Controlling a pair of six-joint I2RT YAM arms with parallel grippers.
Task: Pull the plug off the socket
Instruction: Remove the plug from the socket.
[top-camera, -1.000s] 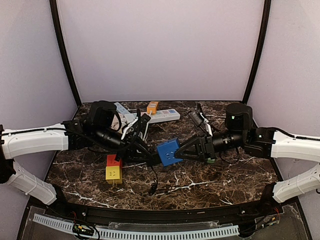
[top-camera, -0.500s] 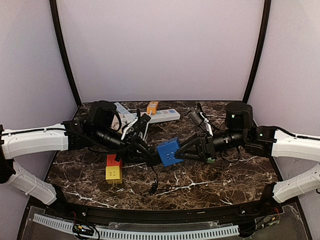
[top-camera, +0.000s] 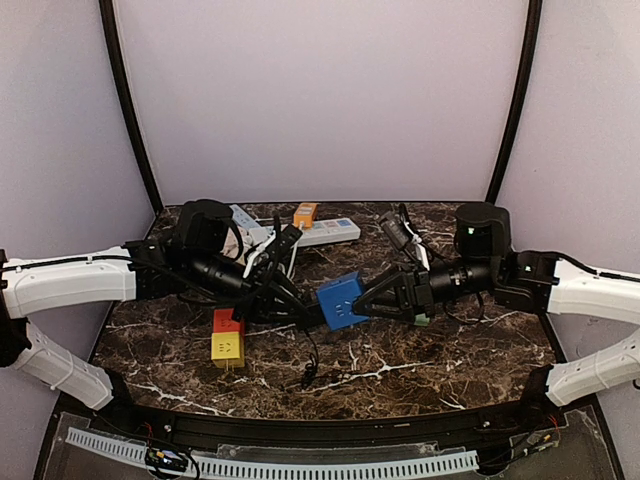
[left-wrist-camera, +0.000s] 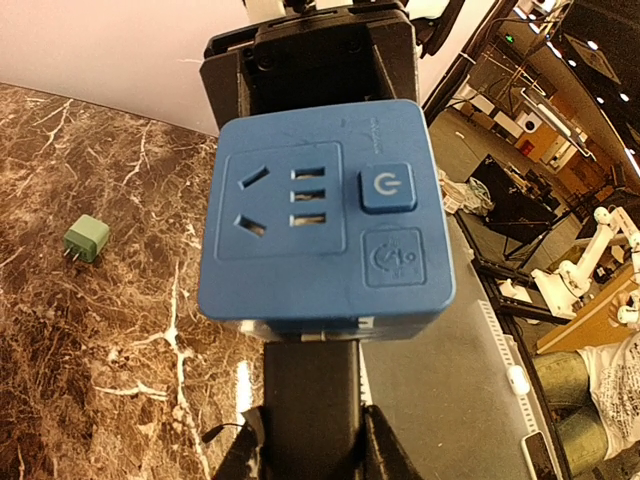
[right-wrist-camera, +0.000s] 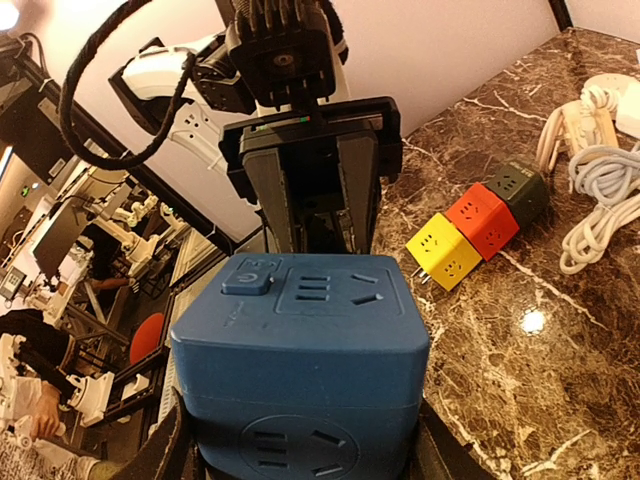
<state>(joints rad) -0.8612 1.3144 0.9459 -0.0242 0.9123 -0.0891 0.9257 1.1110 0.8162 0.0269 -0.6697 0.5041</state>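
While the right gripper (top-camera: 360, 300) clamps the blue socket cube (top-camera: 338, 300), held clear above the middle of the counter (top-camera: 450, 360), the left gripper (top-camera: 298, 317) is closed on the black plug (left-wrist-camera: 312, 390), which appears seated in the cube face turned toward the left arm. Step in hand: the extraction itself. The next move likely calls for a straight right-arm pull along the pins, with the left arm bracing the plug.
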